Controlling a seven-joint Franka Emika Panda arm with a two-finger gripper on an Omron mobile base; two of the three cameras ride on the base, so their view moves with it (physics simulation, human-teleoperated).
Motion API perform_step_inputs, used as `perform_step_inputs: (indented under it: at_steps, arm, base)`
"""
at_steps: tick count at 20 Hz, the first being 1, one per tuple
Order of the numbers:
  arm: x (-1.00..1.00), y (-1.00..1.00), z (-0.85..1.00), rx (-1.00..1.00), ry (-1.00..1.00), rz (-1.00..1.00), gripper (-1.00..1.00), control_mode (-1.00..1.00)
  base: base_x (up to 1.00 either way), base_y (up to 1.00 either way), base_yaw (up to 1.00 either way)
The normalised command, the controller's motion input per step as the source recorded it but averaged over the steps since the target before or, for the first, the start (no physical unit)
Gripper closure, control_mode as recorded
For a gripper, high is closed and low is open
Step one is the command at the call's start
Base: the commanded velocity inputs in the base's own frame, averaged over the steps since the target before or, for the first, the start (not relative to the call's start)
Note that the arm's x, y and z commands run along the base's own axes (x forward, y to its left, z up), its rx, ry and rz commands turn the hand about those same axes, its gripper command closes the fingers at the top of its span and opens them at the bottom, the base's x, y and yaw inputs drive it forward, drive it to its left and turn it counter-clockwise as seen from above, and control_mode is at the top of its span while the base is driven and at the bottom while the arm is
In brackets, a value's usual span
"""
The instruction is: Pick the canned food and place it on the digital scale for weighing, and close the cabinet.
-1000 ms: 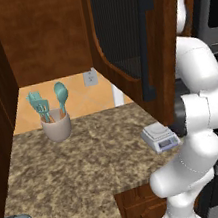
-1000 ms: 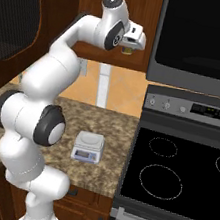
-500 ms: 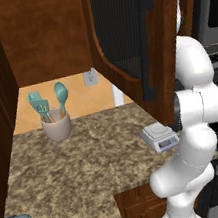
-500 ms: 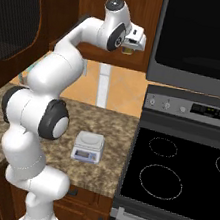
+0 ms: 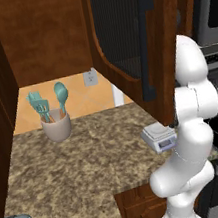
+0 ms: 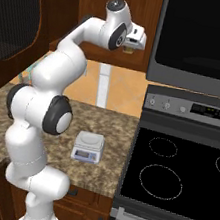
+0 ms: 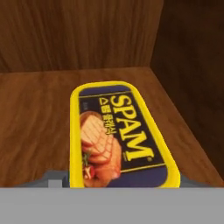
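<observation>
Yellow canned food (image 7: 120, 140) on wooden cabinet (image 7: 39, 113) shelf, near end cut off, fingertips hidden

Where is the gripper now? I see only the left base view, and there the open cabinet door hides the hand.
Observer: In the right base view the gripper is raised to the wall cabinet, just left of the black microwave.
Operator: Is the canned food near it?
Observer: Yes. The hand view shows a yellow Spam tin lying flat on the wooden cabinet shelf, right in front of the hand. I cannot tell whether the jaws grip it.
</observation>
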Motion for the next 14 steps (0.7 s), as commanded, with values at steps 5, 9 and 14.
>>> perform_step_inputs:
  at_steps: [5,9,14]
  arm:
    - [-0.1,0.0,-0.22,0.0,-0.15,0.03,1.0,-1.0]
    - [-0.98,0.02,-0.11,0.0,-0.24,0.08,1.0,-1.0]
    - [-1.0,0.37,0.0,0.0,-0.2,0.02,1.0,-1.0]
  base:
    - [0.0,0.0,0.0]
    - [0.0,0.0,0.0]
    - [0.0,0.0,0.0]
